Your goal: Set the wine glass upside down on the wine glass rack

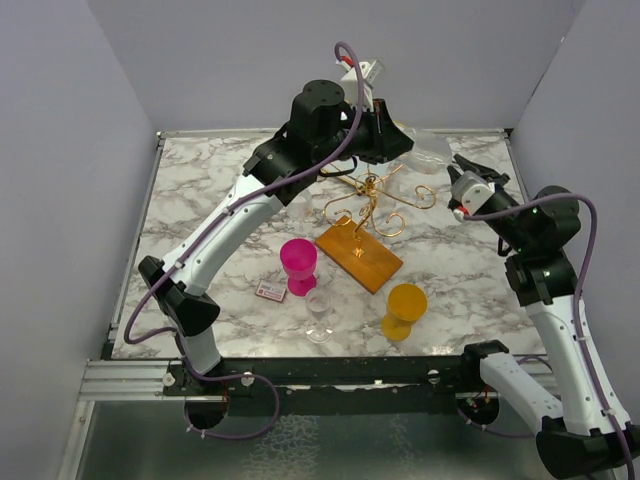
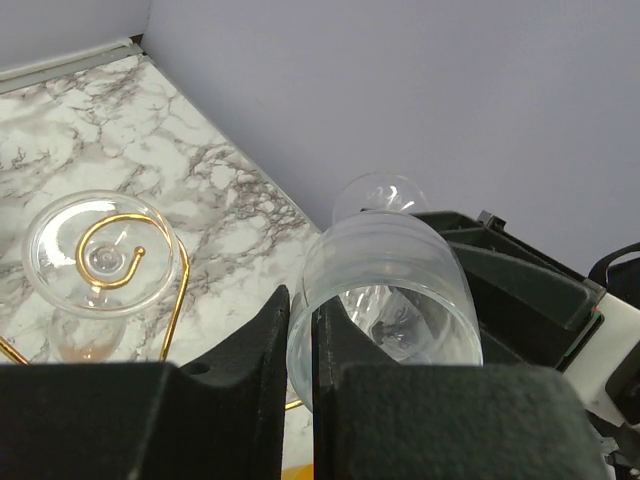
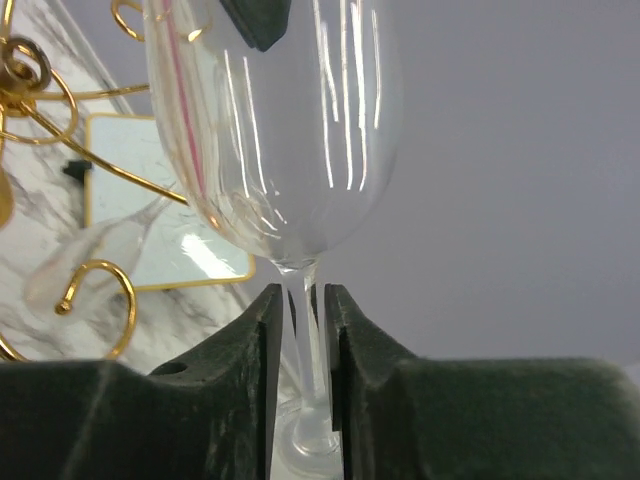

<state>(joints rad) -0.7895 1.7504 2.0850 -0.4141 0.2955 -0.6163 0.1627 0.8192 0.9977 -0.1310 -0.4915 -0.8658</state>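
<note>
Handover, I judge: your right claw (image 3: pixel 302 300) pinches the wine glass (image 3: pixel 290 130) by its stem. Your left claw (image 2: pixel 300 310) sits narrow on the bowl's rim, aloft just beyond the wine glass rack (image 1: pixel 372 205). Next, release one grip, invert, and hook the foot.

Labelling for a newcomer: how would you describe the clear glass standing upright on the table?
Find the gold wire rack on its wooden base at the scene's centre. On its near side the clear glass stands beside the pink goblet. Unlike that and the yellow goblet, it is colourless.
</note>
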